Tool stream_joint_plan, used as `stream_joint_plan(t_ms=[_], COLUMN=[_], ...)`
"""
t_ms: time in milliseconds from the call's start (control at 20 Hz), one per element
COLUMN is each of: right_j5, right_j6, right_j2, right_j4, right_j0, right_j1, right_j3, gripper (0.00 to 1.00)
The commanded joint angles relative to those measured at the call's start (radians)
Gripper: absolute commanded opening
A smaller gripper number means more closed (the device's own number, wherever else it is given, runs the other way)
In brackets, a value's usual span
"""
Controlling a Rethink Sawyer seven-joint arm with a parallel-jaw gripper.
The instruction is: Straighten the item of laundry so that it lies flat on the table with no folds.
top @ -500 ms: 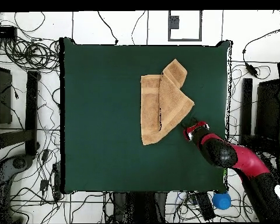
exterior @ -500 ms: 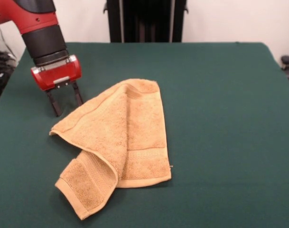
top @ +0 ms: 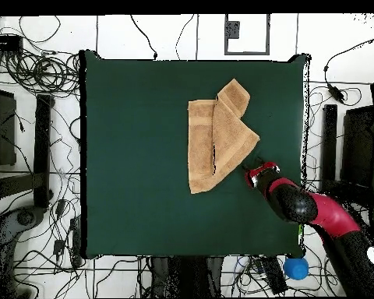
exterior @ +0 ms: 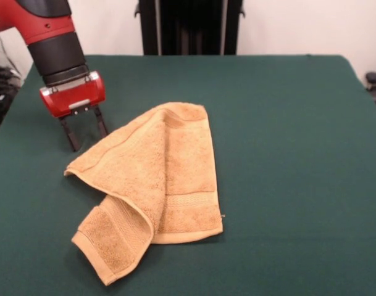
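Observation:
The orange-tan towel (exterior: pixel 154 182) lies folded on the dark green table (exterior: pixel 286 154), with one flap turned diagonally over the rest and a striped corner pointing to the near left. It also shows in the overhead view (top: pixel 217 132). My gripper (exterior: pixel 86 137) is open and empty, its two dark fingers pointing down just beyond the towel's left corner, beside it and not holding it. In the overhead view the gripper (top: pixel 252 168) sits at the towel's lower right point.
The table (top: pixel 135 156) reaches well past the towel on most sides. Cables and equipment lie on the floor around it. A blue ball (top: pixel 296 268) lies off the table by the robot's base.

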State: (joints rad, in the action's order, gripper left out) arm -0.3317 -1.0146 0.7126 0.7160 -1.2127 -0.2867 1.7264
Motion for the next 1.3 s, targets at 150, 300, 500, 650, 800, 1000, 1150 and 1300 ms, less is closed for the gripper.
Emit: stream_joint_plan(t_ms=[150,300,500,650,800,1000,1150,1300], right_j5=[-0.036,-0.059,-0.033,0.003,0.001,0.015,0.029,0.043], right_j6=[-0.271,-0.287,-0.299,-0.326,-0.301,-0.266,-0.241,-0.244], right_j2=[-0.116,-0.152,-0.202,-0.254,-0.266,-0.267,-0.258,-0.257], right_j4=[-0.074,-0.112,-0.148,-0.175,-0.204,-0.231,-0.244,-0.269], right_j0=[0.265,0.310,0.350,0.388,0.401,0.397,0.384,0.369], right_j1=[-0.062,-0.087,-0.119,-0.173,-0.169,-0.149,-0.129,-0.099], right_j3=[-0.065,-0.078,-0.072,-0.048,-0.056,-0.063,-0.062,-0.063], gripper=[1.00,1.00,1.00,1.00,1.00,1.00,1.00,1.00])
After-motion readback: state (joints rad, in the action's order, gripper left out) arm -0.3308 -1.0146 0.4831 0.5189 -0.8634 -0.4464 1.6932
